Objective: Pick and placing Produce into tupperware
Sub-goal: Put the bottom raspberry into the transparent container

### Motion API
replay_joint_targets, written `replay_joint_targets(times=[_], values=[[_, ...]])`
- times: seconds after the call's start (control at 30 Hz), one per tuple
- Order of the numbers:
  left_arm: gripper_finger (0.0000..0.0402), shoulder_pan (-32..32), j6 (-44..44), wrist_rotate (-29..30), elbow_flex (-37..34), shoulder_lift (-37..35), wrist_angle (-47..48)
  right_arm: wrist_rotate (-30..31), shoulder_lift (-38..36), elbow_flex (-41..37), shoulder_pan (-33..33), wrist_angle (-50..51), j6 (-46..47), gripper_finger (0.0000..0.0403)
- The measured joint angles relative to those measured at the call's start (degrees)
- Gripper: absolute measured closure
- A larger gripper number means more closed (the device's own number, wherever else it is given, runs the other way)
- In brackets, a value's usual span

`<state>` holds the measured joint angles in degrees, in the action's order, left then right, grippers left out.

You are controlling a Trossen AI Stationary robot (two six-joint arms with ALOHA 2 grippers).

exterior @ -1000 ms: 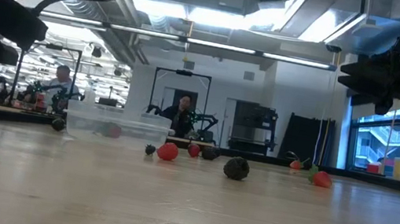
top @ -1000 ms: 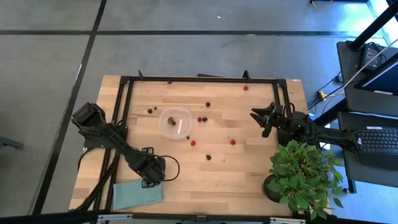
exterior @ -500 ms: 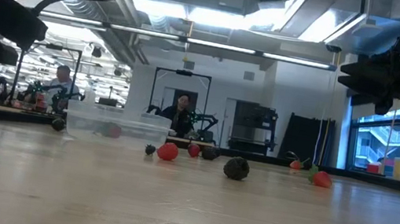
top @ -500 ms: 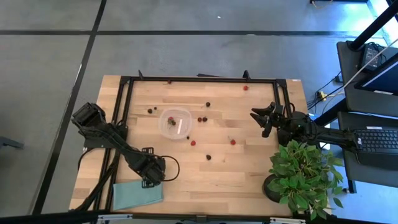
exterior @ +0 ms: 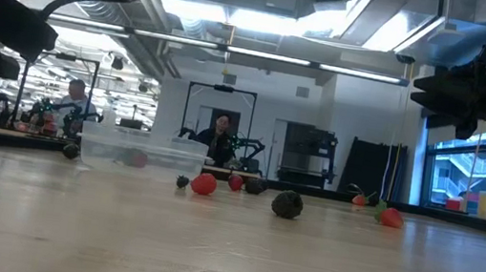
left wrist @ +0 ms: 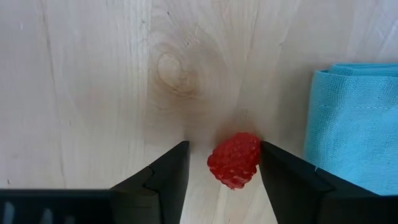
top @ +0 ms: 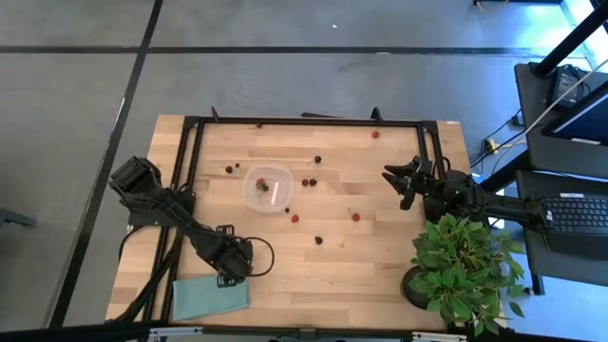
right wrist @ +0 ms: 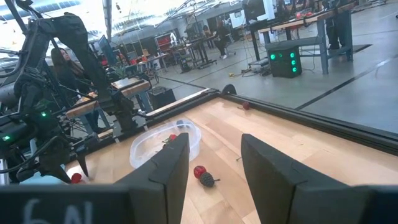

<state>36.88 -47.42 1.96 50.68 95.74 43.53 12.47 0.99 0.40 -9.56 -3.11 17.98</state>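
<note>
On your wooden table (top: 380, 256), the clear tupperware (top: 268, 187) sits left of centre, while your left gripper (left wrist: 224, 167), jaws parted, brackets a red raspberry (left wrist: 234, 159) beside the teal cloth (left wrist: 351, 127), its long axis along the fingers; the right gripper (top: 405, 180) hovers half-open.

High cam looks straight down on the whole table (top: 380, 256); low cam sits at tabletop level facing the room. Left wrist cam is tight on the wood, right wrist cam looks across; all but the left wrist cam catch the tupperware (top: 269, 187).
</note>
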Motion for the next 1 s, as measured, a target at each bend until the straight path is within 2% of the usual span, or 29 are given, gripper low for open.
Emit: replay_joint_targets(times=[0.37, 0.6, 0.77, 1.0], values=[[0.0309, 0.04, 1.46, -0.46, 0.02, 0.02, 0.13, 0.00, 0.00, 0.00, 0.00, 0.00, -0.02, 0.0253], [0.0295, -1.30, 5.93, -0.24, 0.02, 0.09, 0.91, 0.00, 0.00, 0.00, 0.00, -0.02, -0.02, 0.0253], [0.0304, -5.00, 9.27, 0.07, -0.06, -0.35, 2.56, 0.00, 0.00, 0.00, -0.02, -0.04, -0.02, 0.0253], [0.0304, -12.31, 17.25, 5.42, -0.33, -4.04, 2.92, 0.00, 0.00, 0.00, -0.02, -0.38, -0.20, 0.0253]])
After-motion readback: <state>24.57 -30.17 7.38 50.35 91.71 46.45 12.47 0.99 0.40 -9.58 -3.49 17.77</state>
